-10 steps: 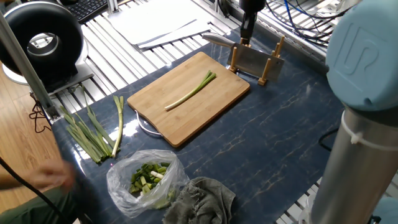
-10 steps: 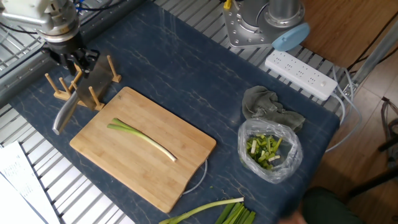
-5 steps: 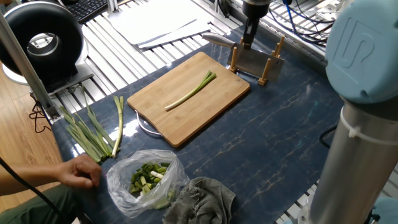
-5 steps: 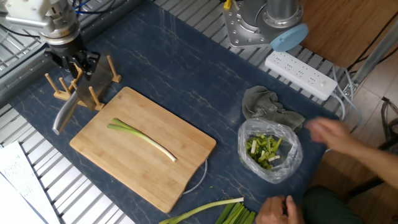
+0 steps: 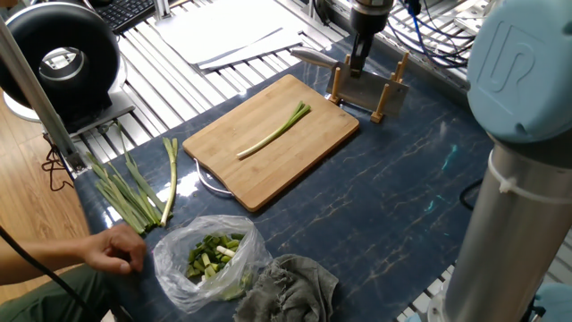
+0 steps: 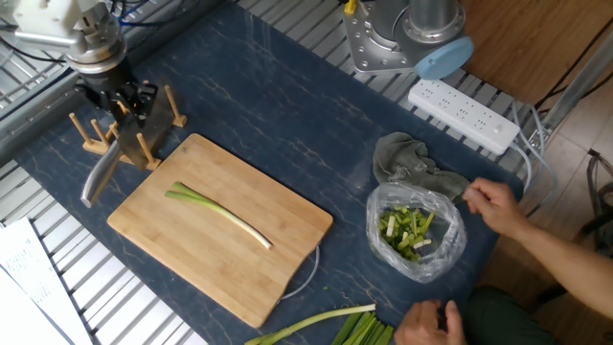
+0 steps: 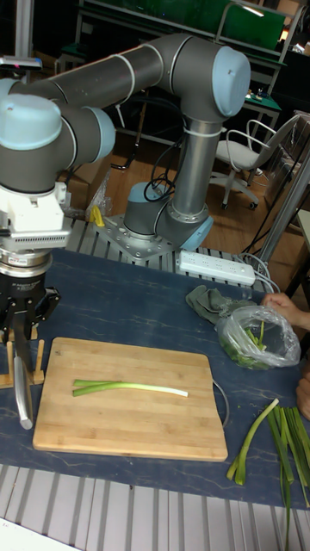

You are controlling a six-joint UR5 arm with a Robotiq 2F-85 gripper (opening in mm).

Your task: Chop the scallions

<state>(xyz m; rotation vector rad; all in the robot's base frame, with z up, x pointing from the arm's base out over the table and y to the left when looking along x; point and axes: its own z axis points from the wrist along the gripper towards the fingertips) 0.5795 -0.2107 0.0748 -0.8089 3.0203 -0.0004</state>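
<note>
One thin scallion [image 5: 273, 132] [image 6: 218, 213] [image 7: 129, 387] lies whole across the bamboo cutting board [image 5: 268, 174] [image 6: 192, 259], green end toward the rack. A knife [image 5: 362, 88] [image 6: 127, 142] [image 7: 23, 387] stands spine-up in a wooden peg rack [image 5: 389, 94] [image 6: 91, 144] just beyond the board. My gripper [image 5: 357, 64] [image 6: 124, 103] [image 7: 21, 331] hangs right over the knife. Its fingers are spread, one on each side of the blade's top edge. It looks open, and contact with the blade is not clear.
A bundle of uncut green stalks [image 5: 125, 192] [image 6: 354, 326] lies near the table edge. A clear bag of chopped greens [image 5: 210, 255] [image 6: 417, 230] sits by a grey cloth [image 5: 290, 282]. A person's hands [image 5: 116, 246] [image 6: 493, 201] are near the bag. A power strip [image 6: 465, 113] lies by the arm's base.
My gripper has come down a little closer onto the knife in the rack. A person's hands have reached in beside the bag of greens.
</note>
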